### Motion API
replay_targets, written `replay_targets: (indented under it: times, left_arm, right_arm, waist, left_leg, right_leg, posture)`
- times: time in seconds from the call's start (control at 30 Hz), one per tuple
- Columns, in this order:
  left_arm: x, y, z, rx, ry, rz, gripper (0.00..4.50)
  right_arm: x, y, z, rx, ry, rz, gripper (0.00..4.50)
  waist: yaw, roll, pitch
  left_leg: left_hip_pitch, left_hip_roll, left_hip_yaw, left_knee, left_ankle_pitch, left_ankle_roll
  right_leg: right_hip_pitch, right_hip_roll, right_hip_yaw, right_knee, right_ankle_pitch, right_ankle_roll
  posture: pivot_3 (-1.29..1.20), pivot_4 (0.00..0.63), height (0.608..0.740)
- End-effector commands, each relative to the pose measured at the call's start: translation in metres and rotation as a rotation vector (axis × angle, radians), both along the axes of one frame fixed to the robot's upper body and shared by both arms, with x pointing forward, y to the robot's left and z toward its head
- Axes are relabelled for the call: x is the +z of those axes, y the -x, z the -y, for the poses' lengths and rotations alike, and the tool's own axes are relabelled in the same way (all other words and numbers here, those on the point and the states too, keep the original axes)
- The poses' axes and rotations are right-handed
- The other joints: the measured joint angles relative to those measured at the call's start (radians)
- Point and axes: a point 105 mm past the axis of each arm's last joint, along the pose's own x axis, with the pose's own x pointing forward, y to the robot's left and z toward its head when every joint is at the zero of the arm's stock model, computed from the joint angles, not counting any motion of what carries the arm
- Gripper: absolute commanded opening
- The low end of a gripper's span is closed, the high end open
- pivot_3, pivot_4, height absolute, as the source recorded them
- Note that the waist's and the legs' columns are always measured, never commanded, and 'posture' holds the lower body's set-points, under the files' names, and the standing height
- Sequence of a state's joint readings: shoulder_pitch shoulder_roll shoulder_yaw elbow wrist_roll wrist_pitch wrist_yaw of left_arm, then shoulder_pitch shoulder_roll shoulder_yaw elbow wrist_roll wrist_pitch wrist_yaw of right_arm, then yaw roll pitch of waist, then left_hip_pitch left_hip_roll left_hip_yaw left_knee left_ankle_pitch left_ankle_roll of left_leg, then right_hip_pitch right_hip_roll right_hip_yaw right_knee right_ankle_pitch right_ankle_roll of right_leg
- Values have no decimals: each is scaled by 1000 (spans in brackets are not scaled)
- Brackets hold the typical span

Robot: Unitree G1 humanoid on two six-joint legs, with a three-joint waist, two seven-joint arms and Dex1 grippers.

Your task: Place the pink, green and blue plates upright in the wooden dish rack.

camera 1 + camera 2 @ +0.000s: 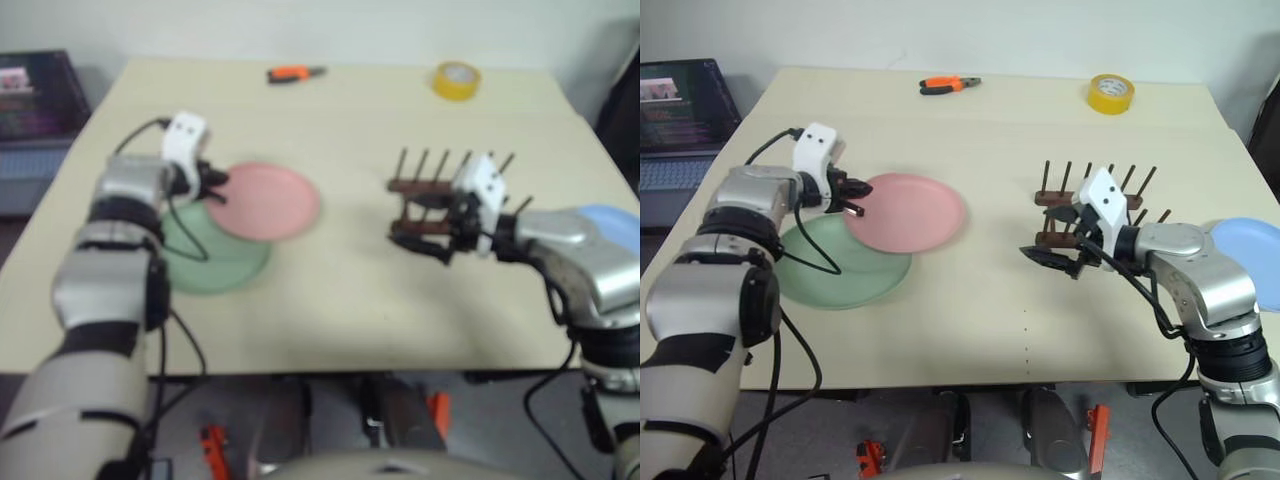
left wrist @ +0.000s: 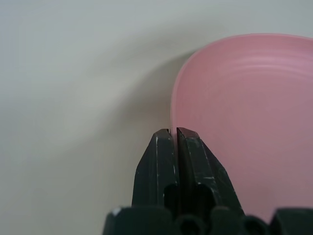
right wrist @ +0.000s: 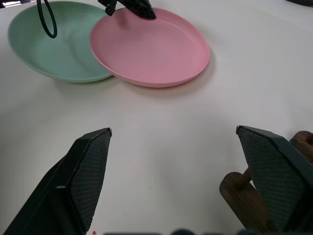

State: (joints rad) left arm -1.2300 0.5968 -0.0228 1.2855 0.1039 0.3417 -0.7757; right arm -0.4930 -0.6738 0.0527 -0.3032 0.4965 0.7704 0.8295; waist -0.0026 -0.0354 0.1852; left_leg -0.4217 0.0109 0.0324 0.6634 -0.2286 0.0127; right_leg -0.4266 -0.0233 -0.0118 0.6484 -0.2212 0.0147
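A pale beige table [image 1: 970,330] stands against a plain white wall [image 1: 970,30]. An open laptop [image 1: 680,110] sits on a side surface at left; grey floor [image 1: 810,430] shows beneath the table's near edge.

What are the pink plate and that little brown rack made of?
The pink plate looks like matte plastic: one even colour, smooth, thin rim with soft ridges. The wooden dish rack seems dark-stained wood: brown rails with thin pegs and a rounded end that shines a little.
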Motion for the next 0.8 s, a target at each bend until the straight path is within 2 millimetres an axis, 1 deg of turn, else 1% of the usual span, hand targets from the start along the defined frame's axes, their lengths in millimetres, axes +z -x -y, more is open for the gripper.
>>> replay_targets:
  times: [0.03, 0.13, 0.2, 0.3, 0.33, 0.4, 0.43, 0.47, 0.53, 0.6, 0.67, 0.7, 0.8]
  left_arm:
    - [37, -5, 1, -12, 29, 99, 11]
    - [55, -6, 4, -35, 63, 135, 11]
    - [61, -6, 4, -41, 70, 147, 11]
    - [82, -5, 5, -57, 85, 199, 11]
    - [93, -5, 9, -78, 97, 226, 11]
    - [115, -3, 24, -142, 140, 268, 11]
    - [123, -1, 35, -185, 148, 286, 11]
    - [129, 0, 45, -216, 146, 302, 11]
    - [144, 0, 64, -228, 164, 351, 11]
    - [150, 1, 80, -242, 157, 376, 11]
    - [150, 4, 94, -257, 135, 383, 11]
    - [149, 4, 99, -260, 117, 386, 11]
    - [145, 6, 104, -253, 104, 379, 11]
  right_arm:
    - [26, 8, -11, 73, -57, 80, 4500]
    - [34, 11, -16, 102, -94, 95, 4500]
    - [37, 12, -17, 111, -106, 99, 4500]
    - [47, 13, -24, 140, -146, 129, 4500]
    - [53, 13, -30, 156, -169, 148, 4500]
    - [64, 10, -43, 175, -197, 197, 4500]
    - [67, 4, -51, 164, -187, 228, 4500]
    - [68, 0, -58, 154, -164, 257, 4500]
    - [64, -7, -78, 168, -65, 343, 4500]
    - [63, -7, -98, 205, -46, 391, 4500]
    - [63, -5, -115, 236, -69, 398, 4500]
    - [61, -4, -120, 248, -62, 402, 4500]
    - [47, -9, -128, 251, 40, 454, 4500]
  waist:
    - [0, 0, 0]
    - [0, 0, 0]
    - [0, 0, 0]
    - [-1, 0, 0]
    - [-1, 0, 0]
    - [-2, -1, 0]
    - [-2, -1, 1]
    - [-2, -1, 1]
    - [-1, -1, 1]
    - [1, -1, 0]
    - [-1, -1, 0]
    - [-1, -1, 0]
    - [-3, -1, 0]
  left_leg:
    - [0, 0, 0, 0, 0, 0]
    - [0, 0, 0, 0, 0, 0]
    - [0, 0, 0, 0, 0, 0]
    - [0, 0, 0, 0, 0, 0]
    - [0, 0, 0, 0, 0, 0]
    - [0, 0, 0, 0, 0, 0]
    - [0, 0, 0, 0, 0, 0]
    - [0, 0, -1, 1, 0, 0]
    - [0, 0, -1, 1, 0, 0]
    - [0, 0, -1, 1, 0, 0]
    - [0, 0, 0, 1, 0, 0]
    - [-1, -1, 0, 1, 0, 0]
    - [-1, -1, 0, 1, 0, 0]
  right_leg:
    - [0, 0, 0, 0, 0, 0]
    - [0, 1, 0, 0, 0, 0]
    - [0, 1, 0, 0, 0, 0]
    - [0, 1, 0, 0, 0, 0]
    - [0, 1, 0, 0, 0, 0]
    - [0, 1, 0, 0, 0, 0]
    - [0, 1, 0, 1, 0, 0]
    - [0, 1, 0, 1, 0, 0]
    - [0, 1, 0, 2, 0, 0]
    - [0, 1, 1, 1, 0, 0]
    - [0, 1, 2, 1, 0, 0]
    - [0, 1, 2, 1, 3, -5]
    - [-1, 1, 2, 1, 3, -5]
  posture:
    - [0, 150, 740]
    - [0, 150, 740]
    - [0, 150, 740]
    - [0, 150, 740]
    - [0, 150, 740]
    - [0, 150, 740]
    - [0, 150, 740]
    - [0, 150, 740]
    - [0, 150, 740]
    - [0, 150, 740]
    - [0, 150, 740]
    - [0, 150, 740]
    - [0, 150, 740]
